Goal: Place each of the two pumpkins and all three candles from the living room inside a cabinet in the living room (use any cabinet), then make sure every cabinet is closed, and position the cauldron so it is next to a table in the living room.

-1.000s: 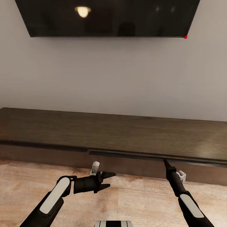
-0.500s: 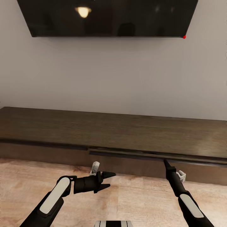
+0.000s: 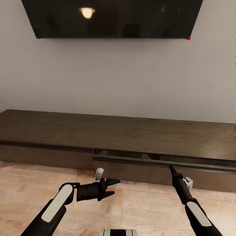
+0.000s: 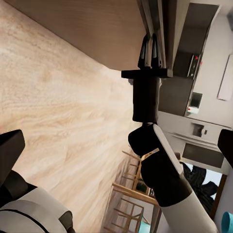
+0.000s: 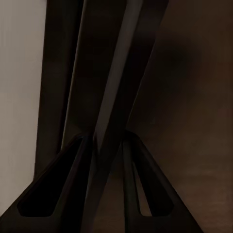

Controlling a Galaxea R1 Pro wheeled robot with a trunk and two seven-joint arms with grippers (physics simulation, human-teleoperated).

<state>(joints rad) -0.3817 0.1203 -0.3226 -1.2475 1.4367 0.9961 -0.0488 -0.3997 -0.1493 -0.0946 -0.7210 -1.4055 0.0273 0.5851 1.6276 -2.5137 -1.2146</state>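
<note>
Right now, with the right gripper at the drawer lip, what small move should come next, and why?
Probably keep drawing the right gripper back toward the robot: its fingers pinch the drawer front of the cabinet, which stands only slightly open, too narrow to put anything inside.

head: high, facing cabinet | right wrist: pressed close to drawer edge (shared with head)
</note>
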